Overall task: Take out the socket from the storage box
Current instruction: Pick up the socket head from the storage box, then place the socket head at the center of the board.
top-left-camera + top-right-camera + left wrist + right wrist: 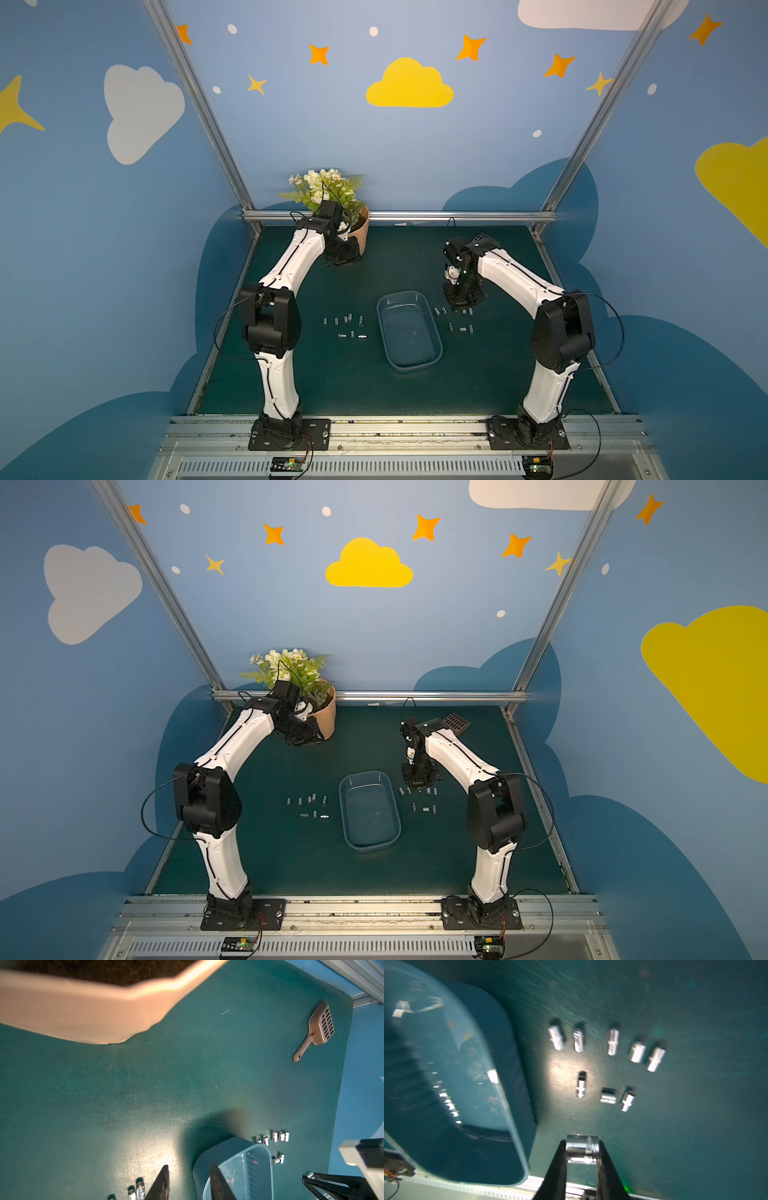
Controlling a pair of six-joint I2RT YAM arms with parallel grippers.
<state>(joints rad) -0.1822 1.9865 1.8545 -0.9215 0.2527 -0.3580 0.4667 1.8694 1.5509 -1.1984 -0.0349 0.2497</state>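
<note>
The storage box (409, 332), a translucent bluish tub, lies mid-table in both top views (370, 812); its inside shows only small specks. My right gripper (582, 1146) is shut on a shiny socket (581, 1150), held crosswise between the fingertips above the mat, just right of the box wall (519, 1105). In a top view that gripper (462, 302) hangs over a group of sockets (457, 320) lying right of the box. My left gripper (189, 1167) is open with nothing in it, beside the flowerpot (360, 237) at the back left.
Several more sockets (345, 326) lie on the mat left of the box. A tan slotted scoop (320, 1026) rests at the back right, behind the right arm. The flowerpot (83, 1018) fills the space close to the left wrist.
</note>
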